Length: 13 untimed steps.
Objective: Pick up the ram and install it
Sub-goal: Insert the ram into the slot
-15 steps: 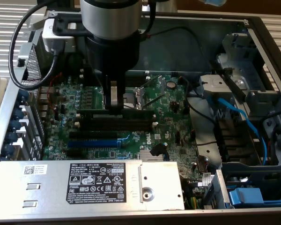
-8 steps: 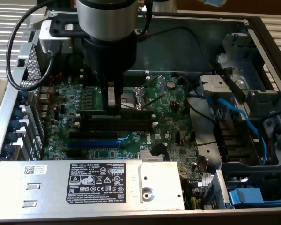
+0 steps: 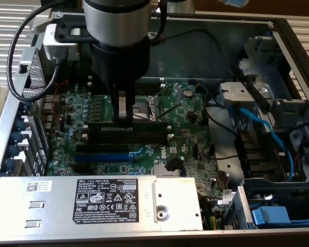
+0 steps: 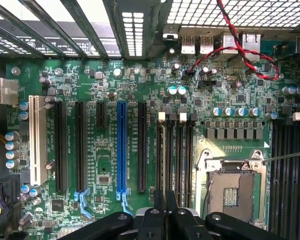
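Note:
My gripper (image 3: 124, 117) reaches straight down onto the green motherboard (image 3: 185, 128) inside the open computer case. It is shut on the ram (image 3: 147, 124), a long dark stick standing on edge, lined up along the black memory slots (image 3: 144, 138). In the wrist view the ram (image 4: 166, 197) appears edge-on as a thin dark strip between the black fingers (image 4: 182, 222), over the memory slots (image 4: 187, 150) with white end clips. Whether the stick sits fully in a slot I cannot tell.
The open CPU socket (image 3: 147, 105) lies just behind the gripper. A blue expansion slot (image 3: 100, 157) runs in front of the memory slots. A silver power supply (image 3: 103, 200) fills the near side. Blue cables (image 3: 262, 123) and drive bays sit at the exterior view's right.

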Each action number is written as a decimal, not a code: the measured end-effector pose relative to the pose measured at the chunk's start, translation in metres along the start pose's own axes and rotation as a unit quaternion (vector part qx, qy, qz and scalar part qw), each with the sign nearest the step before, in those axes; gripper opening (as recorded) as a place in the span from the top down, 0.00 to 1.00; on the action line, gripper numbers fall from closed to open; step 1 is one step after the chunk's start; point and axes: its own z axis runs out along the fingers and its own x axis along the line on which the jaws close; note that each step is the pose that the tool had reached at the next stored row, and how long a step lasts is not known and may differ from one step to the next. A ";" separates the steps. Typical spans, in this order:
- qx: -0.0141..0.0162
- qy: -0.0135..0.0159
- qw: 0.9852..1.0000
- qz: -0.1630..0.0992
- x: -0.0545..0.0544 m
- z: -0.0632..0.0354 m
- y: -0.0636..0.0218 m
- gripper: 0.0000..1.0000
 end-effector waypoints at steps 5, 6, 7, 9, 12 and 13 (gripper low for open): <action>0.000 0.000 1.000 0.001 0.000 0.0007 0.0000 0.88; 0.000 0.000 1.000 0.001 0.000 0.0007 0.0000 0.88; 0.000 0.001 1.000 0.001 0.000 0.0007 0.0001 0.88; 0.000 0.002 1.000 0.001 -0.001 0.0010 0.0003 0.88; 0.000 0.004 1.000 0.001 -0.002 0.0011 0.0003 0.88; 0.000 0.004 1.000 0.001 -0.002 0.0012 0.0002 0.88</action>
